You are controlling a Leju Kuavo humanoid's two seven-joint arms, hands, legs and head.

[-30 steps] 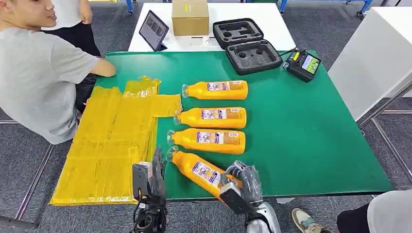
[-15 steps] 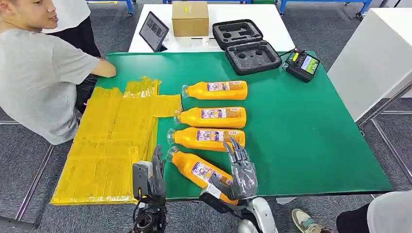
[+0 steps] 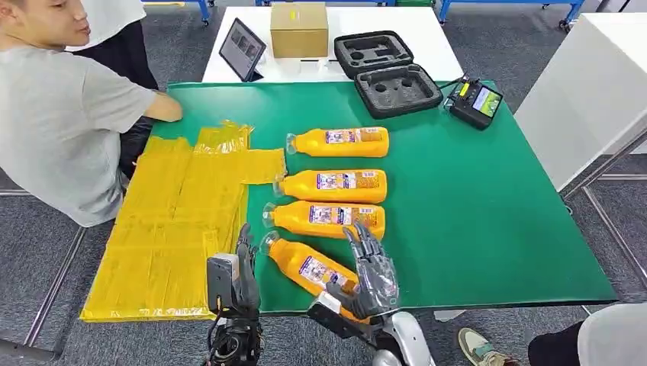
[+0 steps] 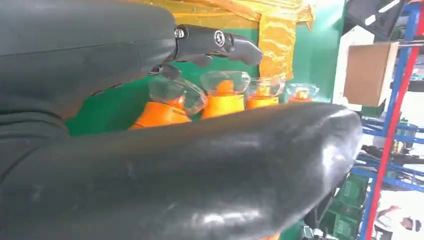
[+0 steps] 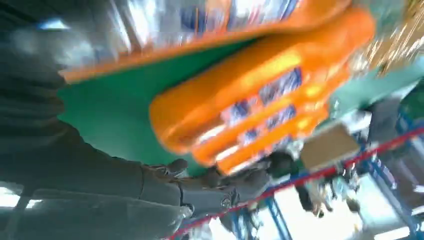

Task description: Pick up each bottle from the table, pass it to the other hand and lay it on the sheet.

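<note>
Pick-up step, first bottle. Right hand [image 3: 371,276] at lower centre of the head view, fingers spread and released over the base end of the nearest orange bottle [image 3: 305,266], not yet closed around it. Left hand [image 3: 243,276] at lower left of centre, fingers apart, grasping nothing, just beside the bottle's clear cap. Three more bottles in a row above on the green desk [image 3: 488,221]. Yellow sheet [image 3: 175,221] on the left, bare of bottles. Next, probably: curl the right fingers round the body, lift, hand across to the left.
</note>
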